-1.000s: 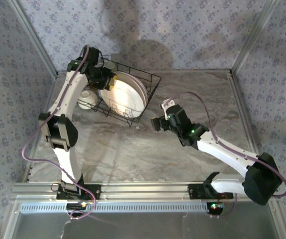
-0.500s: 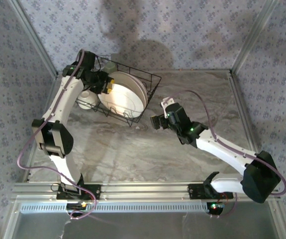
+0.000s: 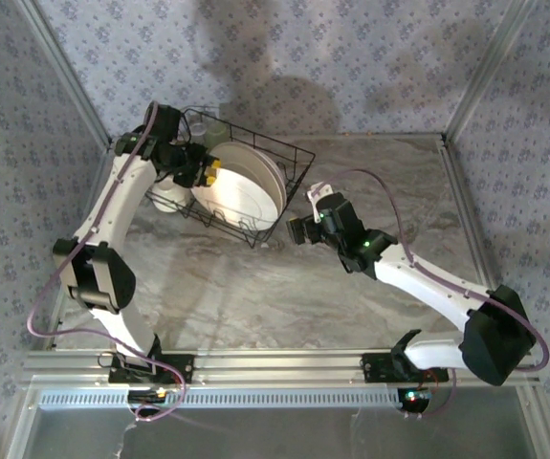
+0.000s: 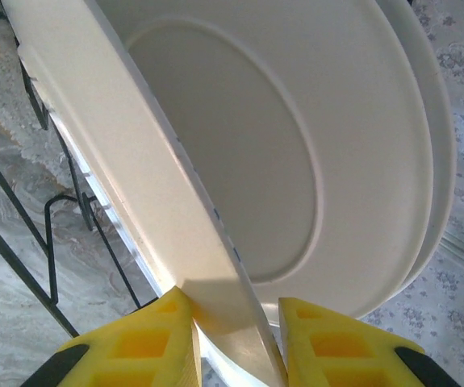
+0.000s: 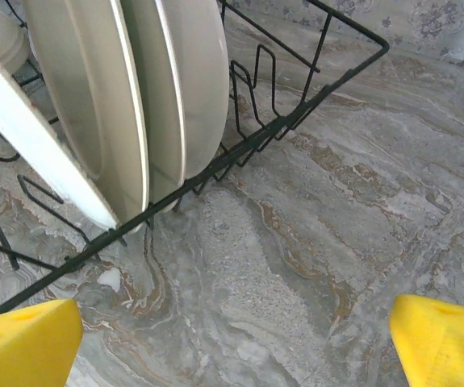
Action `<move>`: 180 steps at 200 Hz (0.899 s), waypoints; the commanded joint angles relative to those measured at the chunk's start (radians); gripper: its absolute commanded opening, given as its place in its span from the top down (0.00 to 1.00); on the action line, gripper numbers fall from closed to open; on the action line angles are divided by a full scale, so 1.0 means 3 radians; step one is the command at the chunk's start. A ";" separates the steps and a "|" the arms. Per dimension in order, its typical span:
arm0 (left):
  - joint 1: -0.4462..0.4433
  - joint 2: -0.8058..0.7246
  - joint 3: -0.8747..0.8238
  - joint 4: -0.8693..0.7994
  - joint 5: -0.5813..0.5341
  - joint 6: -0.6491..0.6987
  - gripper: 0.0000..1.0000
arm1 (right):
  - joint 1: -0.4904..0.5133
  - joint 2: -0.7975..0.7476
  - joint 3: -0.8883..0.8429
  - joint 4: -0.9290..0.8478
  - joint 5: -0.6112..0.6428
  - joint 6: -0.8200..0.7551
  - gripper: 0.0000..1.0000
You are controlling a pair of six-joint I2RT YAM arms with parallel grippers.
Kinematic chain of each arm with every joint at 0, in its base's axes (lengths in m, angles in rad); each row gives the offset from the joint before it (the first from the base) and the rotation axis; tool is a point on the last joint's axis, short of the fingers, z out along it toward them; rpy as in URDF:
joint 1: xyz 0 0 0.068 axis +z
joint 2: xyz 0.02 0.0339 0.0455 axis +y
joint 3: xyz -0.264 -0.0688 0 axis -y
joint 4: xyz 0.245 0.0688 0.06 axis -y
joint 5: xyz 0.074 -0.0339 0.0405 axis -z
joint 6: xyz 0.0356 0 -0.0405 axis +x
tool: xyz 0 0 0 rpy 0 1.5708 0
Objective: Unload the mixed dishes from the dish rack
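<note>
Since the earlier frame the left arm had drawn back, its elbow lower, while the right arm had edged closer to the rack (image 3: 295,159). The left gripper (image 3: 209,172) was clamped on the rim of the nearest plate (image 3: 241,188); in the wrist view its yellow pads (image 4: 147,343) pinched that rim. The plate (image 5: 30,129) leaned away from two more plates (image 5: 175,81) standing upright in the rack (image 5: 312,89). The right gripper (image 3: 297,230), fingers wide apart, hovered over the table (image 3: 255,287) beside the rack's right corner.
</note>
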 commanded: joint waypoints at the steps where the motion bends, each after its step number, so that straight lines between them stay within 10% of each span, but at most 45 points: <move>1: -0.0075 -0.0232 -0.0029 -0.0200 0.0463 0.0073 1.00 | -0.0023 0.0049 0.0146 0.0038 -0.0026 -0.0026 0.00; 101: -0.0049 -0.0276 -0.0046 -0.0138 0.0567 0.0177 1.00 | -0.0885 0.0616 0.0749 -0.0319 -0.0802 0.0419 0.00; 180: -0.0049 -0.0521 0.0007 -0.0215 0.0608 0.0208 1.00 | -0.0842 0.0732 0.0828 -0.0244 -0.0901 0.0412 0.00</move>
